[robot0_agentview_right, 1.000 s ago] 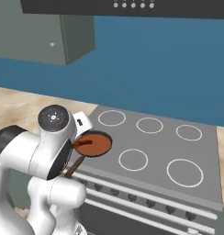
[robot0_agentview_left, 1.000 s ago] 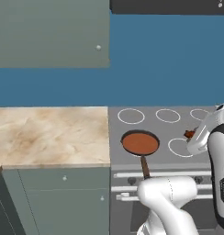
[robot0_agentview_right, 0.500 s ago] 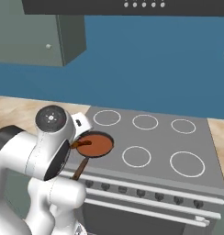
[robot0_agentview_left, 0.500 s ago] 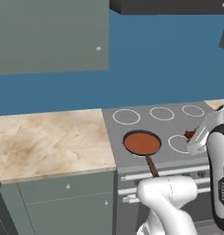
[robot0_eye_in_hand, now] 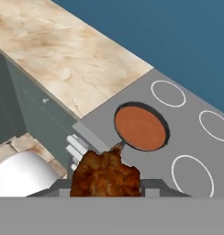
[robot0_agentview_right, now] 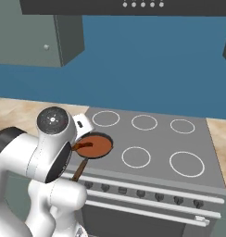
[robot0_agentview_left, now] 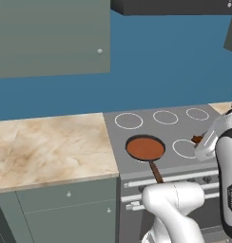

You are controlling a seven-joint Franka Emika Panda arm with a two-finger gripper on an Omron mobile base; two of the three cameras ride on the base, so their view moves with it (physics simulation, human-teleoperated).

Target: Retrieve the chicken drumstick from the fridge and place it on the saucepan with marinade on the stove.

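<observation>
The chicken drumstick (robot0_eye_in_hand: 104, 174), a lumpy brown piece, sits low in the hand view with my gripper (robot0_eye_in_hand: 105, 189) shut on it and the fingertips hidden behind the meat. The saucepan (robot0_eye_in_hand: 140, 128) holds a flat reddish-brown disc of marinade (robot0_eye_in_hand: 139, 130) and stands on the stove (robot0_eye_in_hand: 192, 142) at its front left burner, just ahead of the drumstick. In the left base view the saucepan (robot0_agentview_left: 145, 148) lies left of my gripper (robot0_agentview_left: 199, 141), which hovers over the stove (robot0_agentview_left: 184, 124). From the right base view my arm partly covers the saucepan (robot0_agentview_right: 97, 146). The fridge is out of view.
A beige marble counter (robot0_agentview_left: 51, 147) runs left of the stove over pale green drawers (robot0_agentview_left: 65, 204). Pale green wall cabinets (robot0_agentview_left: 51, 38) hang above it, and a dark hood (robot0_agentview_right: 133, 5) hangs over the burners. More counter (robot0_agentview_right: 223, 139) lies right of the stove.
The whole scene has swung slightly as the base moved, so the stove now sits squarer in the right base view but more slanted in the left one. The drumstick stays in my gripper and the arm keeps its pose.
</observation>
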